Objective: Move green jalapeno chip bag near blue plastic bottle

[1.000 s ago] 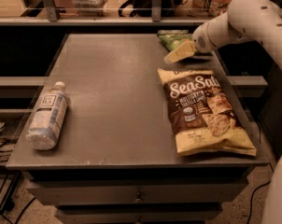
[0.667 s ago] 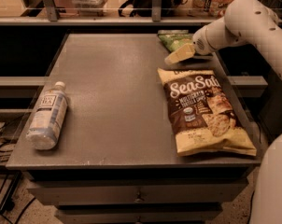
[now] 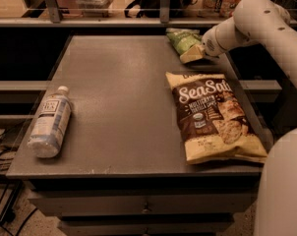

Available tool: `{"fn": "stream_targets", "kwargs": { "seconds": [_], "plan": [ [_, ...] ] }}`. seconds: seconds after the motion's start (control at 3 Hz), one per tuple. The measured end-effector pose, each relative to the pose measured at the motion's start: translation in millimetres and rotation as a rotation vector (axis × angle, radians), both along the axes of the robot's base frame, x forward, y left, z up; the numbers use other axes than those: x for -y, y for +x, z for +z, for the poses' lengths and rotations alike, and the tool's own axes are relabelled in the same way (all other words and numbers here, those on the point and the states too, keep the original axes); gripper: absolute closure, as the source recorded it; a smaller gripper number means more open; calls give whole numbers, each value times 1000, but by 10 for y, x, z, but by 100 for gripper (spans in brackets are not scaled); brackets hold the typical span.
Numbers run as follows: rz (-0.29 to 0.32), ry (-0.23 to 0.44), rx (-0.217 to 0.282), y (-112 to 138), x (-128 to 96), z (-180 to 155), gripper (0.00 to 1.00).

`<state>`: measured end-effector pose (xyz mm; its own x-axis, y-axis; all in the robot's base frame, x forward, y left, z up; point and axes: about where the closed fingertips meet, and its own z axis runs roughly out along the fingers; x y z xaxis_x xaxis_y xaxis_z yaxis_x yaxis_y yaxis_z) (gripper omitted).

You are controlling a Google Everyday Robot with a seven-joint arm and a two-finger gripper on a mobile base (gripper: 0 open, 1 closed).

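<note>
Green jalapeno chip bag (image 3: 180,38): small, crinkled, lying at the far edge of the table (image 3: 119,82), upper right of the frame. Not lifted.

Blue plastic bottle (image 3: 50,122): clear bluish body, white cap, on its side at the left edge of the table, lower left of the frame, cap toward the top. Well apart from the green bag, with bare tabletop between.

Brown-and-yellow Sea Salt bag (image 3: 212,117): large, flat, right side of the table, just below the green bag. Not part of the task.

Hand (image 3: 192,56): at the end of the white arm (image 3: 256,23) that enters from the upper right. It is low at the near right corner of the green bag, apparently touching it. Whether it is spread or pinching the bag cannot be told.

Step in hand, as judged: reaching for and grasping the green bag; transport not begun.

Next move calls for: a firm hold on the crinkly foil, a lift clear of the Sea Salt bag, then a long diagonal carry to the lower left, setting down beside the bottle without knocking it, since it could roll.
</note>
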<state>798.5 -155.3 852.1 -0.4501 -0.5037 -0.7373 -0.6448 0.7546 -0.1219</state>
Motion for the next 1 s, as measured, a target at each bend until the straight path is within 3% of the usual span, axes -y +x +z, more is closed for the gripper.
{"fn": "stream_targets", "kwargs": {
  "seconds": [0.67,1.0],
  "plan": [
    [45,-58,10,-42,-160,166,91],
    [133,-84,52,-138,-397,472,100]
  ]
}}
